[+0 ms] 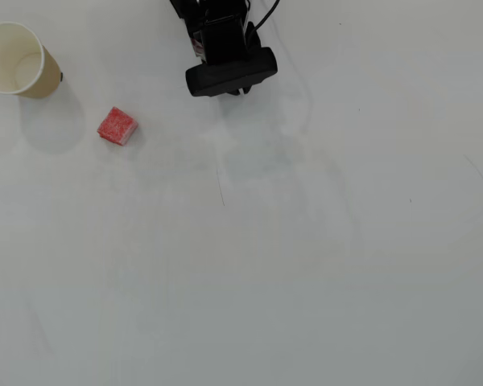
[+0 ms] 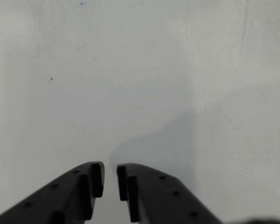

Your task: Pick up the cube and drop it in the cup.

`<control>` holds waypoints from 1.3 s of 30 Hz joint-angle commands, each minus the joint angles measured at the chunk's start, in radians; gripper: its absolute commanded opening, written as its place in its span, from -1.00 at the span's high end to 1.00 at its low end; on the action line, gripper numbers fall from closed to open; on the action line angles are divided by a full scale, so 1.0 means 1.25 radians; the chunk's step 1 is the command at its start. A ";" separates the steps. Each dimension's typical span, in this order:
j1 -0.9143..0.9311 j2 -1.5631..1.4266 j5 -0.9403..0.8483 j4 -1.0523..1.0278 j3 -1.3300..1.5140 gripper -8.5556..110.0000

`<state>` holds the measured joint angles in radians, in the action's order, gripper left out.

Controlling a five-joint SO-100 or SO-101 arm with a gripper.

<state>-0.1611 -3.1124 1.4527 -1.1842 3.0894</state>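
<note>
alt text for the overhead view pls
A small red cube lies on a white table, just right of and below an upright paper cup at top left. The black robot arm enters at top centre, touching neither.

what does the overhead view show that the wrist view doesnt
Only the overhead view shows the cube and the cup, standing upright to the cube's upper left, apart from it, plus the arm at the top edge.

Only the wrist view shows the tool up close: its two dark fingers are nearly together with a narrow gap, holding nothing.

Both show the bare white table.
</note>
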 commanded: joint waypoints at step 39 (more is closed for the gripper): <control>0.399 -0.023 -0.007 0.576 0.027 0.85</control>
<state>0.2623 -3.1124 1.4573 -0.4970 3.0894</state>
